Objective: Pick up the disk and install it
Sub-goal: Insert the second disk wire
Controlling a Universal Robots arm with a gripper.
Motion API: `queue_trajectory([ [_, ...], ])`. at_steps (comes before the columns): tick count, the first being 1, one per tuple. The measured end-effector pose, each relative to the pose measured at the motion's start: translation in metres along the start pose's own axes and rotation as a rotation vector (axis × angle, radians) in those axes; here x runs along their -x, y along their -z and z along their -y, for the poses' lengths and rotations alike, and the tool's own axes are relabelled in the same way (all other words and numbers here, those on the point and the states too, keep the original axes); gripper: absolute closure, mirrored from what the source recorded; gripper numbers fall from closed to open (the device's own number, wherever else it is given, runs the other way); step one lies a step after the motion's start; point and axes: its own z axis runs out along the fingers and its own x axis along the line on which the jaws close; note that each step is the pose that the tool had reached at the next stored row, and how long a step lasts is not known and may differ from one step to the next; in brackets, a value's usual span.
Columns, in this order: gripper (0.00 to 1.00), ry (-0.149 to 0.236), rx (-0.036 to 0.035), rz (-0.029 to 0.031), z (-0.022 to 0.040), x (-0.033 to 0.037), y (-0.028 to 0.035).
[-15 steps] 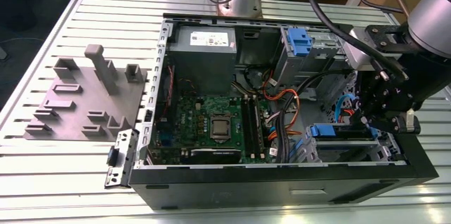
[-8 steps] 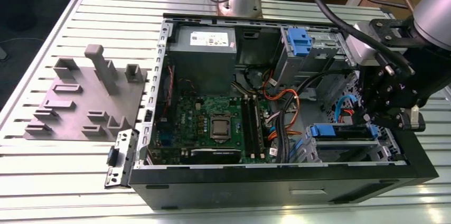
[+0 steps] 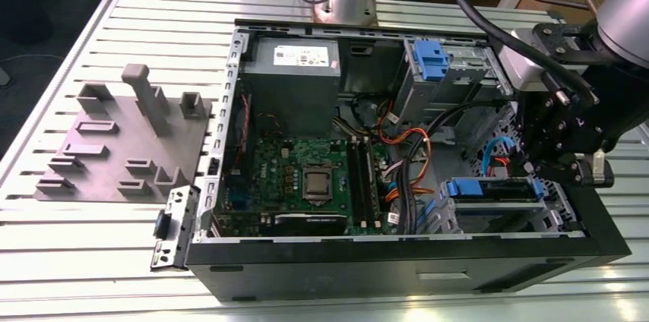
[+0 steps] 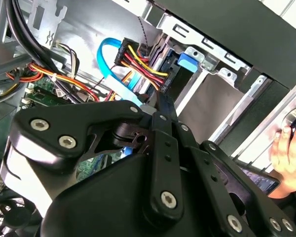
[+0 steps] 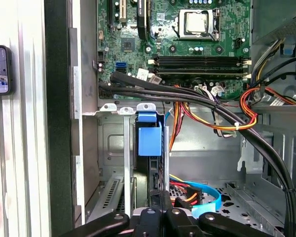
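Note:
The disk (image 3: 494, 187) sits in the lower drive cage at the front right corner of the open computer case (image 3: 406, 257), its blue carrier frame facing up in the exterior view. In both wrist views I see it edge-on in its slot, with a blue tab (image 5: 149, 138) on the end and the drive (image 4: 173, 69) beside red, yellow and blue cables. My gripper (image 3: 531, 168) hangs just right of the cage. Its black fingers (image 5: 160, 200) are shut together, and their tips (image 4: 160, 101) are at the disk's near end with nothing seen between them.
A motherboard (image 3: 304, 178) and loose cable bundles (image 3: 406, 162) fill the case. Another blue carrier (image 3: 430, 60) sits in the upper bay. A grey fixture plate (image 3: 121, 147) lies on the slatted table to the exterior view's left. A person's hand (image 4: 288, 145) and a phone (image 5: 0, 69) are outside the case.

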Motion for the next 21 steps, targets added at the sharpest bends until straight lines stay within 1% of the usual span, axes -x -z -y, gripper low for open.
queue_trajectory([
  [3, 0.89, 0.0, 0.0, -0.0002, -0.0006, 0.0001, 0.0002],
  [6, 0.89, 0.0, 0.0003, 0.0002, -0.0007, 0.0019, 0.0015],
  [7, 0.89, 0.0, 0.0005, -0.0001, -0.0006, 0.0027, 0.0025],
  [8, 0.89, 0.0, 0.0005, 0.0, -0.0005, 0.0044, 0.0053],
  [9, 0.89, 0.0, 0.0006, 0.0001, -0.0005, 0.0057, 0.0068],
  [14, 0.89, 0.0, 0.0008, 0.0, -0.0005, 0.011, 0.0092],
  [18, 0.89, 0.0, 0.0008, 0.0, -0.0003, 0.0114, 0.0149],
  [21, 0.89, 0.0, 0.0008, 0.0001, -0.0002, 0.0114, 0.0166],
])
